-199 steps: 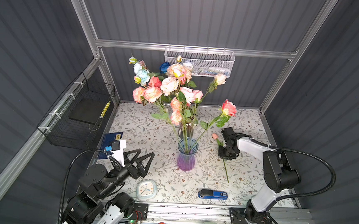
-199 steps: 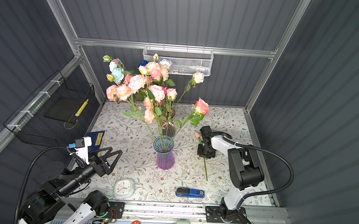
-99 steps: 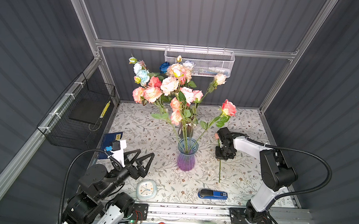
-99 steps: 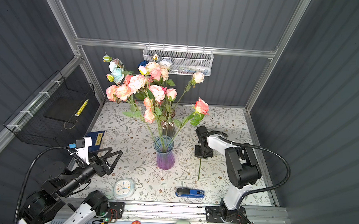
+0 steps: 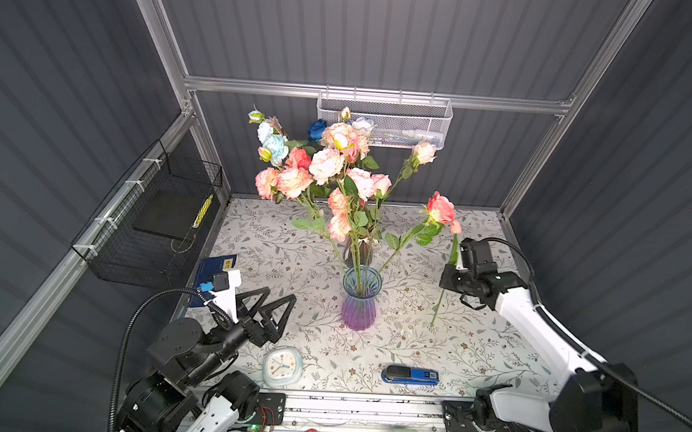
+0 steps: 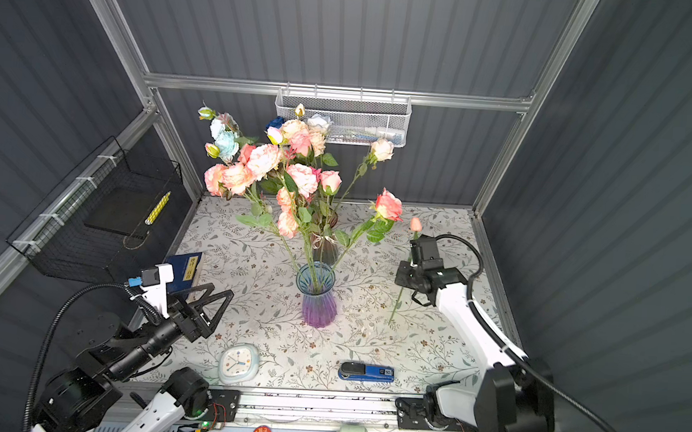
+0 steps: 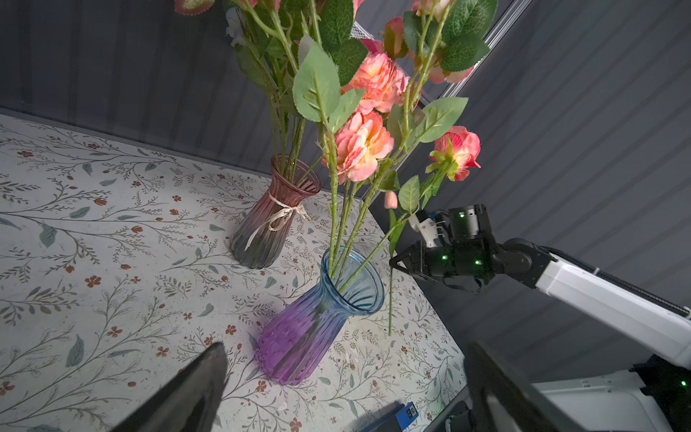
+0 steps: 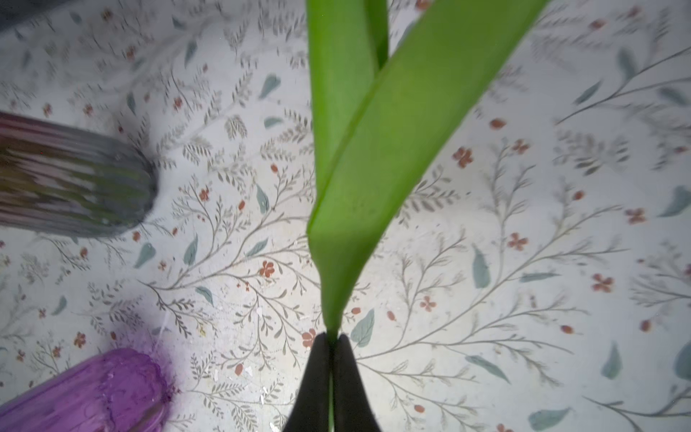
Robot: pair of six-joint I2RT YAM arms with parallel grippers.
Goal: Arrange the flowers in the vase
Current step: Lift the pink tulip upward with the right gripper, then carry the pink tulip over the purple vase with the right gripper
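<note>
Currently right gripper (image 5: 446,276) pinches thin green-stemmed pink-bud flower (image 5: 436,309) near purple-blue ribbed glass vase (image 5: 357,309); left gripper (image 5: 278,295) gapes wide.

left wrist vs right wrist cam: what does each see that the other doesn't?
Left wrist only: blooms, bud, stems entering the purple vase, the whole right tool gripping the stem, the open left tool.
Right wrist only: close-up of its fingers shut on that stem under two leaves.
Both: floral tabletop, purple vase, pink vase, held stem.
</note>
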